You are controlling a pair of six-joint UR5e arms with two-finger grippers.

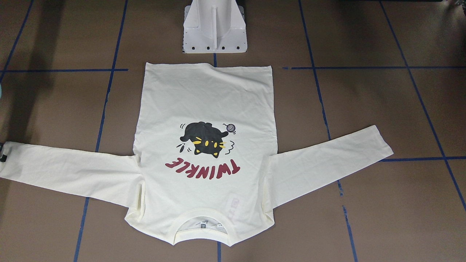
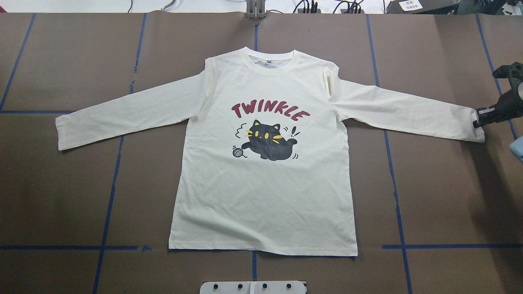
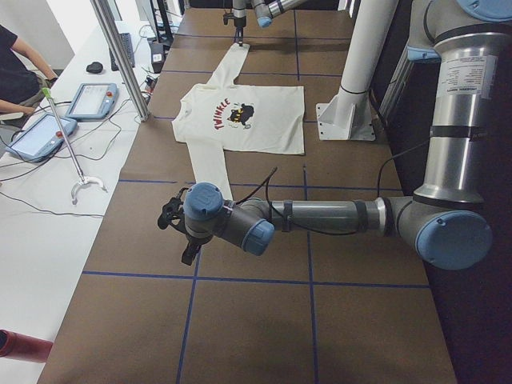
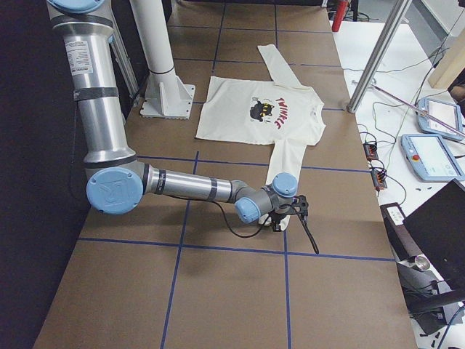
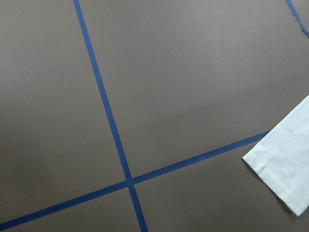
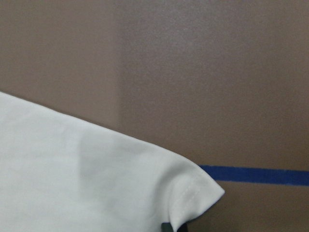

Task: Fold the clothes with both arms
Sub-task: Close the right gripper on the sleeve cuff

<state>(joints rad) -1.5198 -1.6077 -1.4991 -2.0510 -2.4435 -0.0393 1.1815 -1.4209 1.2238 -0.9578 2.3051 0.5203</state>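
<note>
One cream-white long-sleeved shirt (image 2: 261, 183) is lying flat and print-up at the centre of the brown table (image 2: 429, 183). Both sleeves are spreading outward, the hem is lying near the robot's white pedestal (image 1: 214, 32), and the collar is pointing to the far side.

Red lettering (image 2: 269, 112) across the chest is reading "TWINKLE". Below it, a black cat (image 2: 267, 143) with yellow eyes is sitting beside a small yarn ball (image 2: 237, 152). A neck label (image 2: 268, 61) and a clear sticker (image 2: 241, 75) near the shoulder are carrying marks too small to read. The same is applying to the white label (image 3: 468, 76) on the left arm (image 3: 336, 216).

The right gripper (image 2: 479, 118) is sitting at the right cuff (image 6: 193, 193), touching its end. The right wrist view is showing something dark under the slightly raised cuff corner. The fingers are pinching the cloth.

The left gripper (image 3: 176, 236) is hovering near the left cuff (image 5: 285, 174), apart from the cloth. It is appearing in the left side view only, so its finger spacing cannot be told.

Blue tape lines (image 2: 110, 183) are dividing the table into a grid.
</note>
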